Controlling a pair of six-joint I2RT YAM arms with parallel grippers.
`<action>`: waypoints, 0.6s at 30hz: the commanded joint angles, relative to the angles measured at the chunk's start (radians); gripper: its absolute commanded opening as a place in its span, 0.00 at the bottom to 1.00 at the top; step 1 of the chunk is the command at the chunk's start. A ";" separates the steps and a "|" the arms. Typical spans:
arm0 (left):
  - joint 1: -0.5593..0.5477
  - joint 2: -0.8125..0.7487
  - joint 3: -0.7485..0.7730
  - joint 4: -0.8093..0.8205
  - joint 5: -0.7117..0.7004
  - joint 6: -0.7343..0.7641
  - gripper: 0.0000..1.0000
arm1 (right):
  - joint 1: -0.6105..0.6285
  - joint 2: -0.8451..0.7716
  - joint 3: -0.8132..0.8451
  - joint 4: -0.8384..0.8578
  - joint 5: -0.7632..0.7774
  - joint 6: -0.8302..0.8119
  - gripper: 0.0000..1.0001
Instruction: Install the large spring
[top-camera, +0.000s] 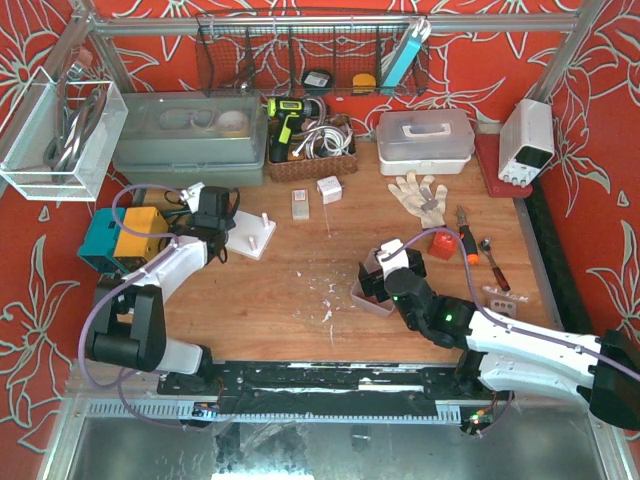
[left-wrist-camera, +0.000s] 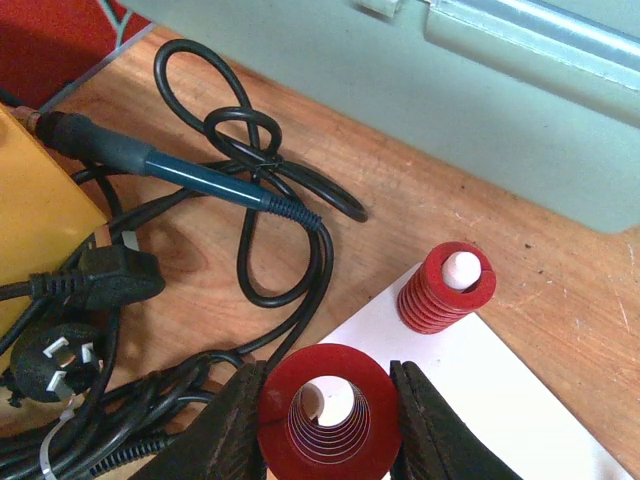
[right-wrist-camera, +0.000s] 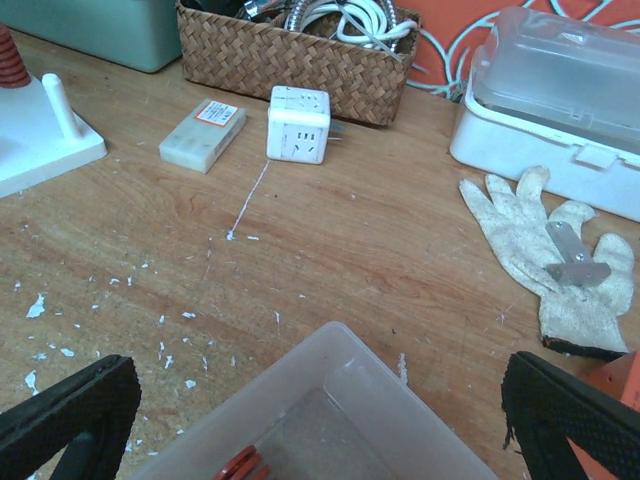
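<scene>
Nearest you, the right gripper (right-wrist-camera: 320, 385) hangs with its jaws spread wide and nothing between them, over a clear plastic bin (right-wrist-camera: 335, 330). A bit of red (right-wrist-camera: 245, 465) shows at the bin's near edge, too cut off to identify. This arm sits on the right half of the table, well apart from the white peg base (top-camera: 250, 236), so you can leave it out of the coming move.

Farther back and to the left, your left gripper (left-wrist-camera: 327, 420) is closed tight on the large spring (left-wrist-camera: 330, 360), one finger pressed to each side of the coil. You are looking straight down its bore in the wrist view, so its long axis runs along the gripper's approach, tilted well off upright. A pale peg (left-wrist-camera: 312, 400) shows inside the bore, a little left of centre. From that I judge the spring is over its peg and at least partly threaded on. How far down it sits cannot be told.

The move ahead looks like a straight push down along the peg. Nudge the coil slightly so the peg centres, or the coil may catch on its tip.

Just beyond on the same base, the small spring (left-wrist-camera: 440, 295) already stands on its own peg, apart from your fingers. Loose black cables (left-wrist-camera: 250, 230) lie to the left.
</scene>
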 joint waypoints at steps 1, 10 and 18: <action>0.005 -0.020 -0.011 -0.039 -0.027 -0.006 0.00 | -0.006 0.012 0.040 0.007 -0.007 0.008 0.99; 0.005 0.033 -0.032 -0.004 -0.038 -0.003 0.04 | -0.008 0.021 0.043 0.009 -0.010 0.009 0.99; 0.004 0.072 -0.009 -0.028 0.009 -0.006 0.04 | -0.010 0.029 0.043 0.012 -0.007 0.008 0.99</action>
